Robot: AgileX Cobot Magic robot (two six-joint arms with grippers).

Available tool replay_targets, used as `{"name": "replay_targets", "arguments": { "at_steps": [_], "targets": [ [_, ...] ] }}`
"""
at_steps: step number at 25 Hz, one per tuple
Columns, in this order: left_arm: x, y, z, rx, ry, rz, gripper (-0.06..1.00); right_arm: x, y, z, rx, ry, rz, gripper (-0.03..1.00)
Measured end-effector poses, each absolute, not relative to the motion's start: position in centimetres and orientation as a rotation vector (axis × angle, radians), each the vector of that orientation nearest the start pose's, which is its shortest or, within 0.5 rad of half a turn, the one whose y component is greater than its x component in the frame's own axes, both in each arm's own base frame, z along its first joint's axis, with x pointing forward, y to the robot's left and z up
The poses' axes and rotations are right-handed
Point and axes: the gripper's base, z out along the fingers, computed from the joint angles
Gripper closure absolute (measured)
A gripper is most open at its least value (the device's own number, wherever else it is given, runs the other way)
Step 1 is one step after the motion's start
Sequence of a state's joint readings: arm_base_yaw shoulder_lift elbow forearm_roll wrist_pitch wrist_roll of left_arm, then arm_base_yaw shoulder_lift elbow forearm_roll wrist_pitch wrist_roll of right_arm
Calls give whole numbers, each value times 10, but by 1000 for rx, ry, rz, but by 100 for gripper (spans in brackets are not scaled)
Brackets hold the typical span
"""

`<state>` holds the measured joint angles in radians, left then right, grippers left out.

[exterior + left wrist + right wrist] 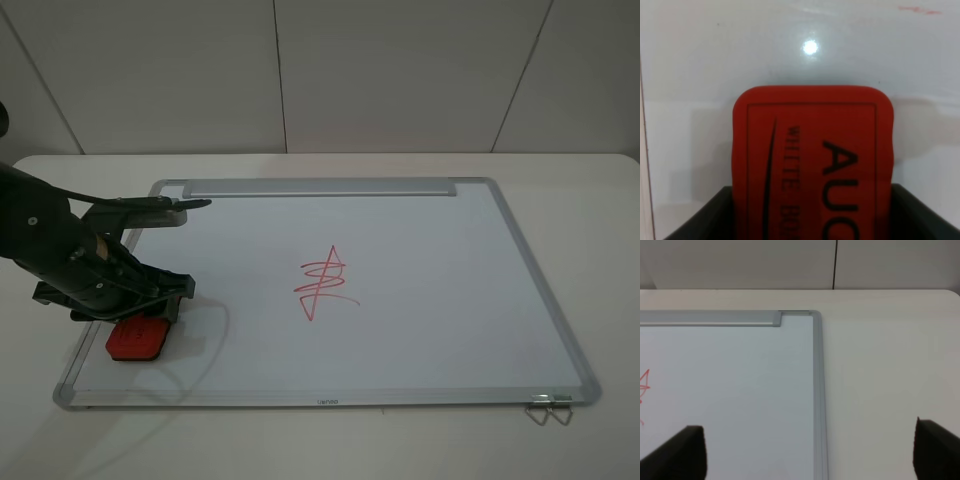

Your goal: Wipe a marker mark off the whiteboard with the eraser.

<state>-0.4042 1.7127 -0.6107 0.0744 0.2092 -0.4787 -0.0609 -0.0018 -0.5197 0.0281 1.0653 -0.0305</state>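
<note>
The whiteboard [430,330] lies flat on the table, its silver tray strip [320,187] along the far edge. The eraser [137,339], a red block with dark lettering, rests on the board's near left corner. My left gripper [150,315] is shut on the eraser [812,155], one dark finger on each side. No looping "2"-shaped marker mark shows; only a faint grey curved trace [222,335] lies beside the eraser. My right gripper [810,455] is open held back on the near side, facing the board's far right corner [816,315], and is out of the exterior high view.
A spiky red zigzag scribble [326,284] sits mid-board; its edge shows in the right wrist view [644,385]. A metal binder clip [548,409] hangs at the board's near right corner. Bare white table [600,250] surrounds the board, with a panelled wall behind.
</note>
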Motion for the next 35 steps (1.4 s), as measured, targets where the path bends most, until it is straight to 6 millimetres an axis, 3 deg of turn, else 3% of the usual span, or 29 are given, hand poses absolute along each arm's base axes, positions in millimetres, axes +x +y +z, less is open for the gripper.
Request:
{"name": "replay_targets", "arguments": {
  "at_steps": [7, 16, 34, 35],
  "targets": [
    [241, -102, 111, -1, 2787, -188, 30, -8, 3, 282, 29, 2027, -24, 26],
    [252, -105, 120, 56, 2790, -149, 29, -8, 3, 282, 29, 2027, -24, 26],
    [308, -119, 193, 306, 2733, 20, 22, -8, 3, 282, 29, 2027, -24, 26],
    [310, -120, 208, 304, 2690, 5, 22, -8, 3, 282, 29, 2027, -24, 26]
  ]
}}
